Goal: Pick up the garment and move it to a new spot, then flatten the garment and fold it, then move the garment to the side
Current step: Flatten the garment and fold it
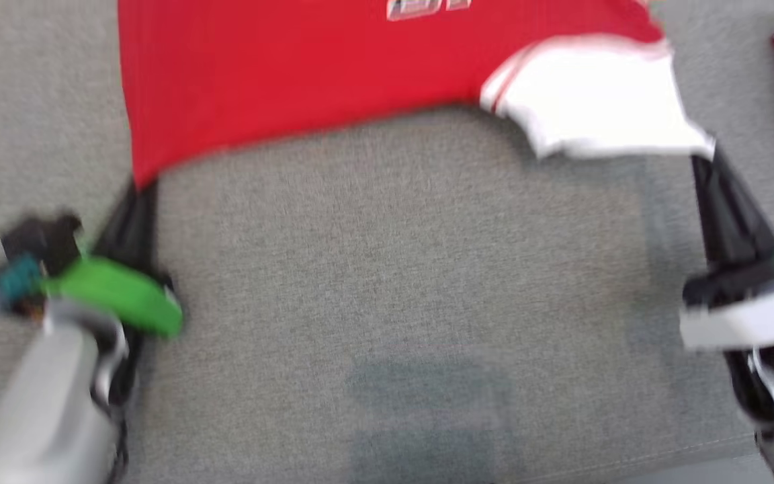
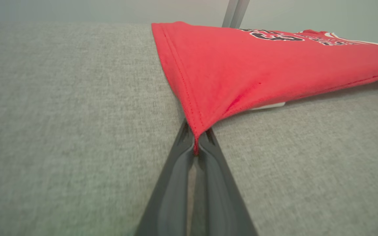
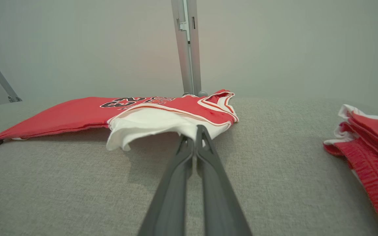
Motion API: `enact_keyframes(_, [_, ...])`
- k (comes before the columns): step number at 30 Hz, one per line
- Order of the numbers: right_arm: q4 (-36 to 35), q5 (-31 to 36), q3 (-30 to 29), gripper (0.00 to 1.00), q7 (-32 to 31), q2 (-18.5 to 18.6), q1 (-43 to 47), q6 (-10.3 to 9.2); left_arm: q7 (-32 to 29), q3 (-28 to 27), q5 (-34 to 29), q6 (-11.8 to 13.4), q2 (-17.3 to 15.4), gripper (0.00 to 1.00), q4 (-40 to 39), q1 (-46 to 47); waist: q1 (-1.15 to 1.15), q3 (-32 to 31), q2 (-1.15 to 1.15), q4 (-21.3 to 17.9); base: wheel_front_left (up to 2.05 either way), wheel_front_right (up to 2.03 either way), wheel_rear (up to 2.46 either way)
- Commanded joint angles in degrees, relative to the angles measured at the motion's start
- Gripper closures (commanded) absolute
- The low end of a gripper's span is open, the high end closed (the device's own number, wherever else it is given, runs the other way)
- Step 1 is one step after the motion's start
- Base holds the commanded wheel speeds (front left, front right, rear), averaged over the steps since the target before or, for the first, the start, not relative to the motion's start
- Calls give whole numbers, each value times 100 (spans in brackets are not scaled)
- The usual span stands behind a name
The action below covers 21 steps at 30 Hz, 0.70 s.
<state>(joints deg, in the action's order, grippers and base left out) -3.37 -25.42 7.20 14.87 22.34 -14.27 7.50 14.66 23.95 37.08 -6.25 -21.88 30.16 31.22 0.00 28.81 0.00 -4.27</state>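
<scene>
The red garment (image 1: 306, 81) lies spread on the far part of the grey fabric surface (image 1: 387, 302), its printed digits toward the far side (the head view is blurred). The left gripper (image 2: 195, 144) is closed tight on the near left corner, with the red hem pinched between its fingers. The right gripper (image 3: 194, 134) is closed as well, on the white turned-out part at the near right. A second red-and-white garment (image 3: 369, 144) lies well apart, on the right.
</scene>
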Motion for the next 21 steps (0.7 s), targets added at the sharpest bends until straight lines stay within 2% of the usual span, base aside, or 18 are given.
enact_keyframes(1, [-140, 24, -91, 100, 37, 7, 434, -4, -88, 81, 75, 145, -56, 100, -114, -857, 0, -1461, 0, -172, 0, 0, 0])
enact_keyframes(7, [-556, 195, -146, 100, 36, 118, 1910, -4, -365, 26, 446, 872, -183, 100, -1898, -2897, 0, -1866, 0, -219, 0, 0, 0])
enact_keyframes(11, [-642, 99, -111, 100, -19, 239, 2666, -4, -648, 121, 663, 1353, -98, 100, -3146, -3939, 0, -1835, 0, -146, 0, 0, 0])
enact_keyframes(13, [-690, 23, -86, 100, -138, 338, 2769, -4, -832, 152, 710, 1552, -150, 100, -3637, -4195, 0, -1737, 0, -102, 0, 0, 0])
enact_keyframes(16, [-707, -141, 1, 100, -358, 474, 2563, -3, -1147, 200, 748, 1660, -250, 100, -4138, -4156, 0, -1516, 0, -14, 0, 0, 0])
enact_keyframes(21, [-490, -312, 283, 100, -754, 952, 1676, -3, -1811, 151, 746, 1638, -459, 100, -4472, -3329, 0, -1048, 0, 221, 0, 0, 0])
